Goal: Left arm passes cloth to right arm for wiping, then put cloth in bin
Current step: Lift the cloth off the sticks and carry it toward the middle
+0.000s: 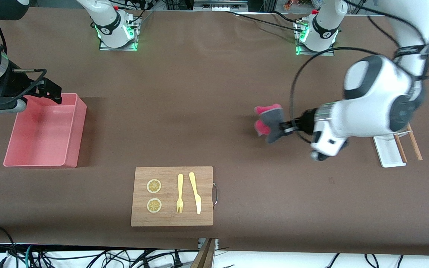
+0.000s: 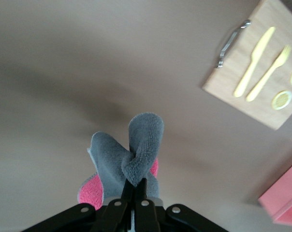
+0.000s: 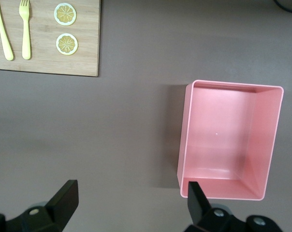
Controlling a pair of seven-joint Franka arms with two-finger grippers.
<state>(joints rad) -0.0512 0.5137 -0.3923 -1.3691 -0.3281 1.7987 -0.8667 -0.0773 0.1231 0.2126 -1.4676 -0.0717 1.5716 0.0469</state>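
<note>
The cloth (image 1: 268, 121), dark grey with pinkish-red showing, hangs bunched above the brown table, and my left gripper (image 1: 283, 126) is shut on it. In the left wrist view the cloth (image 2: 136, 150) folds up from the closed left gripper (image 2: 135, 186). The bin (image 1: 75, 137), a shallow pink tub with nothing in it, stands toward the right arm's end of the table. My right gripper (image 1: 47, 93) hovers open over the table at the bin's rim. The right wrist view shows my right gripper (image 3: 130, 198) holding nothing, with one fingertip (image 3: 197, 198) over the bin's (image 3: 184, 135) corner.
A wooden board (image 1: 169, 175) lies near the table's front edge. It carries two lemon slices (image 1: 154, 186), a yellow fork (image 1: 180, 193) and a yellow knife (image 1: 196, 193). A small white tray (image 1: 387, 152) with chopsticks (image 1: 413, 143) sits under the left arm.
</note>
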